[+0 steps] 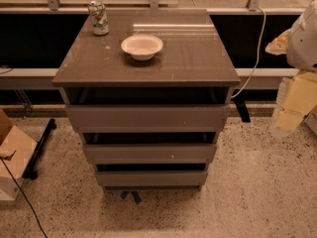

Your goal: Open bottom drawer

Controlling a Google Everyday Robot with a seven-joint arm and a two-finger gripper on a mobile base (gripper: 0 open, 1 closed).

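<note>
Speckled stone floor (237,202) spreads around a grey-brown cabinet (148,63) that stands before a dark wall and a window rail. At the right edge, well apart from the cabinet, the robot's white arm (304,36) and the pale gripper (296,103) below it are cut off by the frame and washed out; whether the gripper is spread or closed cannot be told. At the left edge a cardboard box (12,155) is also partly out of view, with a black bar (40,147) beside it. Open floor lies in front of the cabinet and to its right. Three drawer fronts are stacked, each with a dark strip above it. The bottom drawer (151,178) is the lowest and narrowest, just above the floor, and its inside is hidden. A scrap of blue tape (131,197) peeks out beneath it. On top sit one white bowl (142,46) and one can (99,18), near each other but apart. One white cable (255,48) hangs behind the right corner.
</note>
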